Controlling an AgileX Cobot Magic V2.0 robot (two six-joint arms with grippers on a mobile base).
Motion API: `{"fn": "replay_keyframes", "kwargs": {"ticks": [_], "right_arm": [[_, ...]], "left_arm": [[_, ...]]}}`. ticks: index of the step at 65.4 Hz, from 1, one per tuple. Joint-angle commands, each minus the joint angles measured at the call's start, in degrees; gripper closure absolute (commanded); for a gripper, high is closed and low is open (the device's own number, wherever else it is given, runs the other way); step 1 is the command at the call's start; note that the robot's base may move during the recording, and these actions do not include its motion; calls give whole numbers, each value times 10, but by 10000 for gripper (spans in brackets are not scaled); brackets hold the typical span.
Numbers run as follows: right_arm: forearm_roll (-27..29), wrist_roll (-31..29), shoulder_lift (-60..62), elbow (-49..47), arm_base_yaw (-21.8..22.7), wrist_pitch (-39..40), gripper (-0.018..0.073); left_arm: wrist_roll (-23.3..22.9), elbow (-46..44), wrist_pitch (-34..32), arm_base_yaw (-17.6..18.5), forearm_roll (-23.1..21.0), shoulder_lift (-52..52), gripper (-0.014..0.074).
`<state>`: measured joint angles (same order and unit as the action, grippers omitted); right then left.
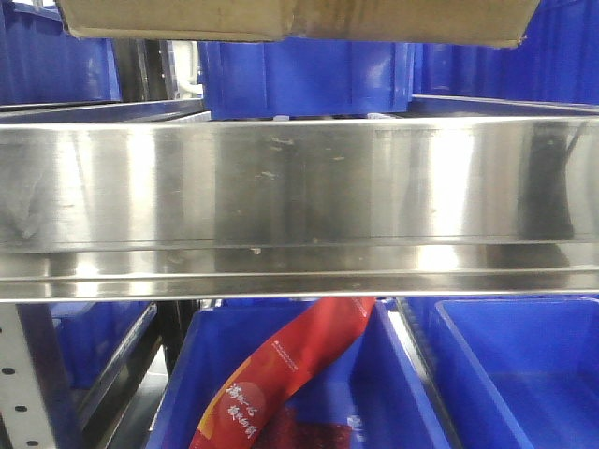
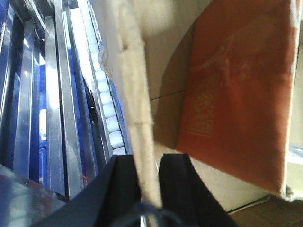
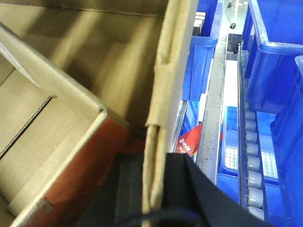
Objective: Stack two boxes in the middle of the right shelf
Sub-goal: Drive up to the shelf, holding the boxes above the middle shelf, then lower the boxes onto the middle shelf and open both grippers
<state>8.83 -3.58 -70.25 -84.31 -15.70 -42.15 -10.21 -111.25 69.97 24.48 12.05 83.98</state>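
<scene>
A brown cardboard box hangs above the shiny steel shelf; only its underside shows at the top of the front view. My left gripper is shut on the box's left wall, one black finger on each side of the cardboard. My right gripper is shut on the box's right wall in the same way. The box is open, and a smaller open cardboard box with orange-red outer walls lies inside it, also seen as the red item beside my right inner finger. Neither gripper shows in the front view.
Blue plastic bins stand behind the shelf rail, and more blue bins sit below it, one holding a red packet. A perforated upright is at lower left. Roller tracks run alongside the box.
</scene>
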Motion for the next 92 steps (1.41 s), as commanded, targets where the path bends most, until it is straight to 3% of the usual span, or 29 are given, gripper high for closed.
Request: {"fn": "replay_keyframes", "kwargs": {"ticks": [1, 21, 35, 60, 66, 71, 76, 81, 88, 92], "right_arm": [[-21, -10, 7, -11, 3, 37, 713], [-21, -10, 7, -11, 3, 38, 713], [-20, -6, -3, -11, 3, -30, 713], [-20, -6, -75, -11, 3, -65, 711], [-20, -6, -90, -11, 3, -67, 664], [-20, -6, -96, -11, 3, -67, 566], [-20, -6, -99, -11, 3, -65, 405], [-20, -6, -99, -11, 3, -60, 235], [-20, -6, -99, -13, 3, -53, 26], [-20, -6, -99, -19, 3, -54, -15]], "left_arm": [[3, -4, -11, 0, 17, -8, 708], [3, -4, -11, 0, 17, -8, 708], [3, -4, -18, 0, -14, -5, 708], [3, -2, 0, 0, -9, 65, 708], [3, -2, 0, 0, -9, 82, 707], [3, -2, 0, 0, -9, 90, 699], [3, -2, 0, 0, -9, 94, 629], [3, -2, 0, 0, -9, 95, 479], [3, -4, 0, 0, -5, 95, 198], [3, -5, 0, 0, 2, 95, 20]]}}
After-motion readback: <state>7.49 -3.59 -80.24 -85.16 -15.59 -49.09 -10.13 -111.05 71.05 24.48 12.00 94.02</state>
